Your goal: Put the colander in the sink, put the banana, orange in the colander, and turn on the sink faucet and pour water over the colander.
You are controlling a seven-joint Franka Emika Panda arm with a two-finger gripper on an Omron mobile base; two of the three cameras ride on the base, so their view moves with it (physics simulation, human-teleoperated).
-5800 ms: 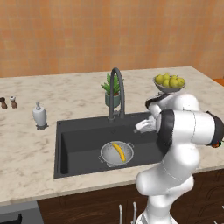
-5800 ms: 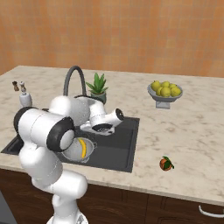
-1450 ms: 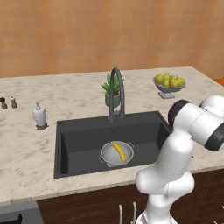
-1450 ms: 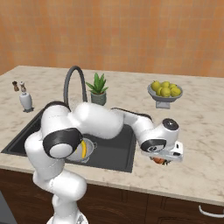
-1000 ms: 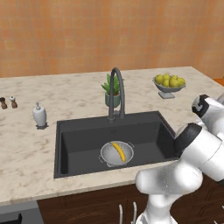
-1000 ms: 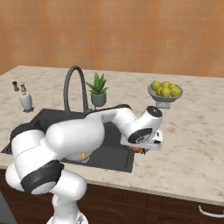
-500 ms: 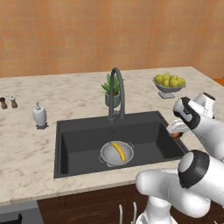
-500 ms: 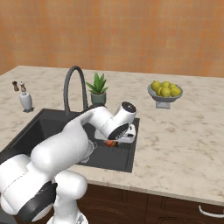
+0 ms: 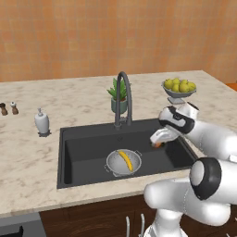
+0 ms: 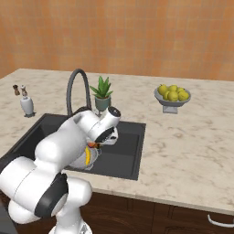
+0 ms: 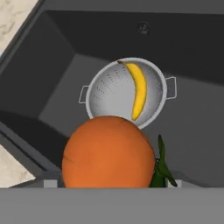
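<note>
My gripper (image 9: 159, 141) is shut on the orange (image 9: 157, 145), holding it above the right part of the sink (image 9: 88, 144), just right of the colander (image 9: 113, 165). In the hand view the orange (image 11: 108, 153) fills the foreground and sits between the fingertips. Beyond it, the silvery colander (image 11: 109, 94) sits on the floor of the sink (image 11: 192, 109) with the banana (image 11: 139, 89) lying inside. The banana (image 9: 125, 160) also shows from the left base. From the right base my arm partly covers the colander (image 10: 93, 158), and the orange (image 10: 93, 145) peeks out under the hand. The faucet (image 9: 124, 92) arches over the sink's back edge.
A grey fruit bowl (image 9: 179, 88) of yellow-green fruits stands at the back right of the counter. A potted plant (image 9: 115, 95) sits behind the faucet. A white soap dispenser (image 9: 41, 122) and two small shakers (image 9: 8, 108) stand to the sink's left.
The arm has swung left from the counter right of the sink, carrying the orange over the basin's right side. The colander and banana have not moved.
</note>
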